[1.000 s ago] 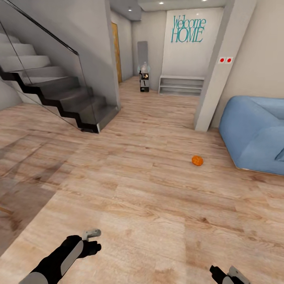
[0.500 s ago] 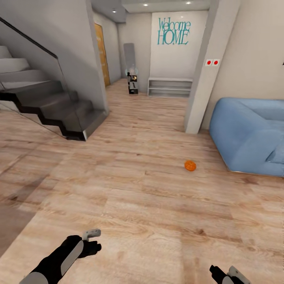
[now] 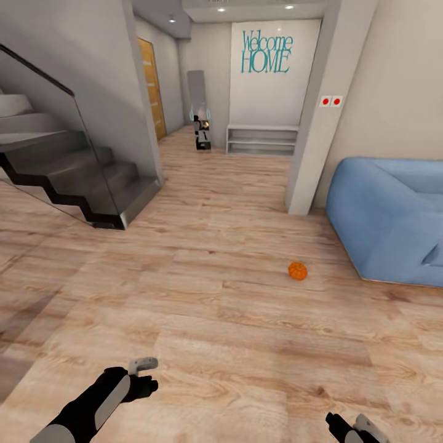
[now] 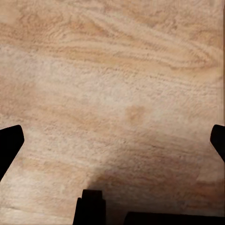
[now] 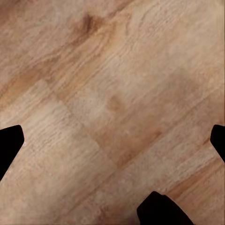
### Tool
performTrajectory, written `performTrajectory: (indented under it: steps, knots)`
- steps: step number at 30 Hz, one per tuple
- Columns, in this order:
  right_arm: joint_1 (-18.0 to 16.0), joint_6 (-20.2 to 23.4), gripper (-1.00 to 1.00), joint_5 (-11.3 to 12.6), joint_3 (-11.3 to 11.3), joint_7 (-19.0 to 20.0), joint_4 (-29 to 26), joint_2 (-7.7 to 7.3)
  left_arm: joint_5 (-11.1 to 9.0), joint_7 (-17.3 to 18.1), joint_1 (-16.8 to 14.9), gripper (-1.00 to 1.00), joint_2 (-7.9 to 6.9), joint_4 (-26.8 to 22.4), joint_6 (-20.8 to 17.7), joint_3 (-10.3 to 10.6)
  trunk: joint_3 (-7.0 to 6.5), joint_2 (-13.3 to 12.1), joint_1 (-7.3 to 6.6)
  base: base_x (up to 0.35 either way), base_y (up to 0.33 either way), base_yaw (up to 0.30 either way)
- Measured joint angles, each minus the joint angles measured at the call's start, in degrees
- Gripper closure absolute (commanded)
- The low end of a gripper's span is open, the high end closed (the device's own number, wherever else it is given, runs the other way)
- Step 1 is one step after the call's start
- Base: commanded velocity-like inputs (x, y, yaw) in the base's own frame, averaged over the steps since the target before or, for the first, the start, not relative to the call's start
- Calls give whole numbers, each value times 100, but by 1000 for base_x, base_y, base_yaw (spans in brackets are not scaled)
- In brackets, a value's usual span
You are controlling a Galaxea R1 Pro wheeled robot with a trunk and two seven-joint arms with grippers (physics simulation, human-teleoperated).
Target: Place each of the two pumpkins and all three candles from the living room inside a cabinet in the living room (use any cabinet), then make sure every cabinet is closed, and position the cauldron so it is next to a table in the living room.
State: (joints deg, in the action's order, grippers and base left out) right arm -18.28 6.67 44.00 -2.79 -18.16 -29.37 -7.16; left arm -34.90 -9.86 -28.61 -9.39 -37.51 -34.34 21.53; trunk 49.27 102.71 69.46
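Note:
One small orange pumpkin [image 3: 298,271] lies on the wooden floor ahead and to the right, just short of the blue sofa. My left gripper [image 3: 143,369] hangs low at the near left, far from the pumpkin. In the left wrist view the left gripper [image 4: 112,140] has its dark fingertips [image 4: 9,145] wide apart over bare floorboards, so it is open and empty. My right gripper [image 3: 360,427] sits at the near right edge. The right gripper [image 5: 112,140] is likewise open over bare floor in the right wrist view. The candles, cabinet, cauldron and table are out of view.
A dark staircase [image 3: 67,172] with a glass railing stands at the left. A blue sofa [image 3: 394,215] fills the right side beside a white pillar [image 3: 314,123]. Down the hallway are a low white shelf [image 3: 261,140] and a standing mirror [image 3: 198,111]. Wooden floor stretches between.
The whole view has shifted as the camera turned right and moved on: the stairs slid left and the pumpkin sits lower in the picture. Both arms hold the same pose.

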Motion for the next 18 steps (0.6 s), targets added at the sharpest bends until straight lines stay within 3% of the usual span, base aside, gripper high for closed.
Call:
performTrajectory:
  steps: [18]
  knots:
    - [0, -156, -100, -25, 28, -2, 17, -6, 0, -24, 0, -100, 26, 43, 3, -22, -12, 0, 0, 350, 0, 0]
